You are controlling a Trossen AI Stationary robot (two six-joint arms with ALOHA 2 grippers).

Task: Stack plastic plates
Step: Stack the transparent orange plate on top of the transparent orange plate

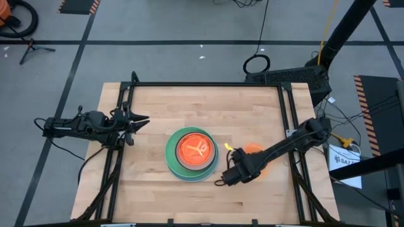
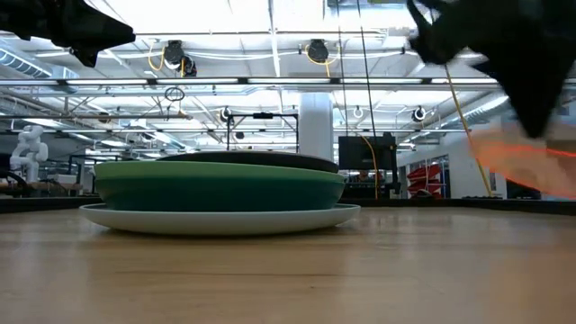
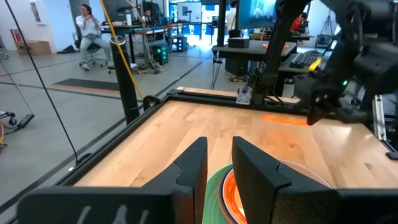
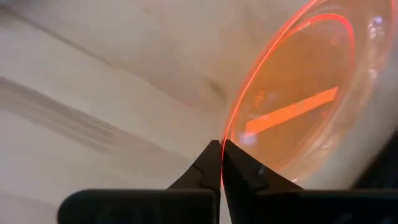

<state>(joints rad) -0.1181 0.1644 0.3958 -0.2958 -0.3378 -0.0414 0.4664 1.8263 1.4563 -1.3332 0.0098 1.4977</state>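
A stack of plastic plates stands at the table's middle. A red-orange plate lies on top, then dark grey and light green. The low view shows teal and a whitish plate at the bottom, resting on the wood. My right gripper, just right of the stack, is shut on a small translucent orange plate; the arm partly hides it. My left gripper waits near the table's left edge, above the wood, its fingers a narrow gap apart and empty. My right gripper pinches the small orange plate's rim between its two fingers, the rim reaching in well past their tips. The rest of the plate reaches away from the fingers. In the low view the plate is tilted and appears lifted off the table.
A black metal frame runs along the table's far edge and both sides. Bare wood lies in front of and behind the stack. People and desks show in the room beyond the table.
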